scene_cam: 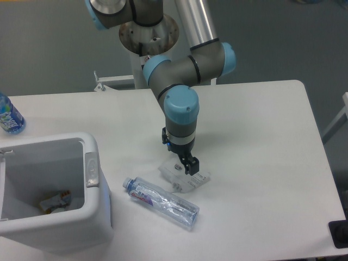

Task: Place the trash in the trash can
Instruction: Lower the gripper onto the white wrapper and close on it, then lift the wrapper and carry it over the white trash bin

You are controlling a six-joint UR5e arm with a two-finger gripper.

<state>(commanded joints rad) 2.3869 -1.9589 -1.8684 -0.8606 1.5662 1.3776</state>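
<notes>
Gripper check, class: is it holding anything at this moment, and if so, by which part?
Nothing is clearly held. The gripper is down over the white pouch, which lies flat on the table; its fingers are open.

Arm bent downward, tool (181, 161) pointing down

A robotics lab: a pedestal-mounted arm (182, 70) at a white table (261, 163), grey floor.

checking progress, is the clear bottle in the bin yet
No, the bottle lies on the table beside the bin.
</notes>
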